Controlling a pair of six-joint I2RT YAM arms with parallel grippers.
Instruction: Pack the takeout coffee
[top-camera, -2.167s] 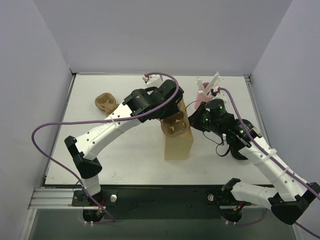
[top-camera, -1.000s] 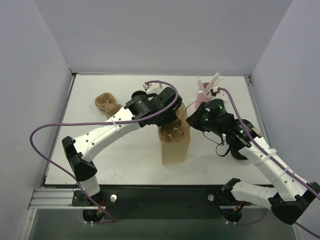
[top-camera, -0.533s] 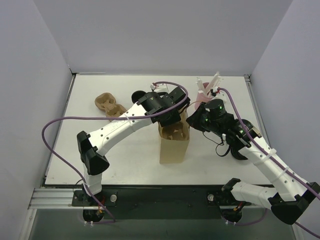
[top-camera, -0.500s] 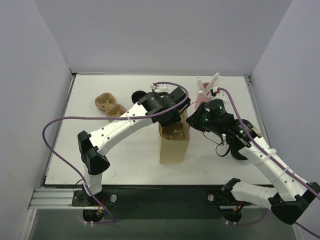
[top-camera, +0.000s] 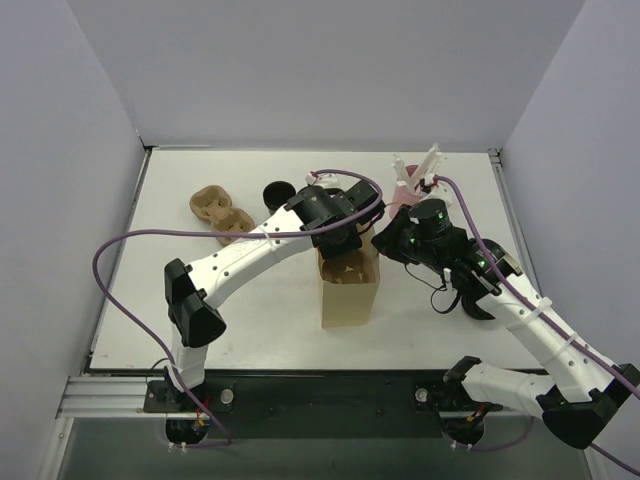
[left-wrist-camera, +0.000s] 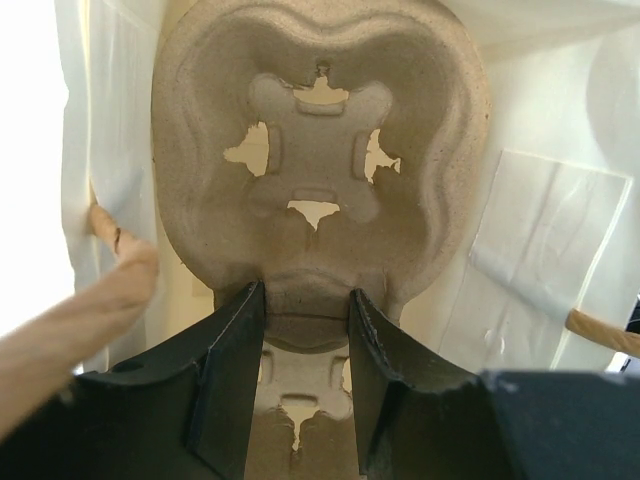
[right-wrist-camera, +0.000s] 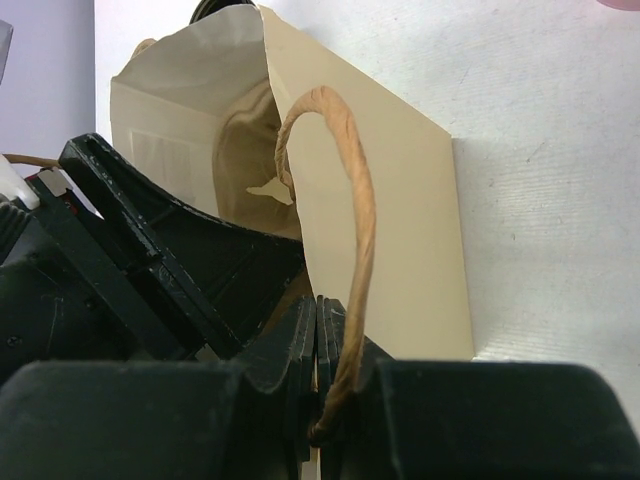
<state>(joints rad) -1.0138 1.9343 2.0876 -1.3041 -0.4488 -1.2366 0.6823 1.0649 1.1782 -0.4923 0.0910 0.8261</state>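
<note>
Pulp tray (left-wrist-camera: 320, 190) clamped by left claw (left-wrist-camera: 305, 295) inside bag (right-wrist-camera: 400, 200), wrist-only sight; right claw (right-wrist-camera: 317, 320) pinching bag handle.

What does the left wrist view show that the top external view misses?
Left wrist only: the left fingers clamped on the cup carrier, and the pale inner walls of the paper bag. Top external only: the right fingers holding the bag's handle, plus a spare carrier and a black lid beyond. Both: the cup carrier inside the bag.

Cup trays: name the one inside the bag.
The tray held by the left tool, down in the bag; the other tray lies loose on the table.
</note>
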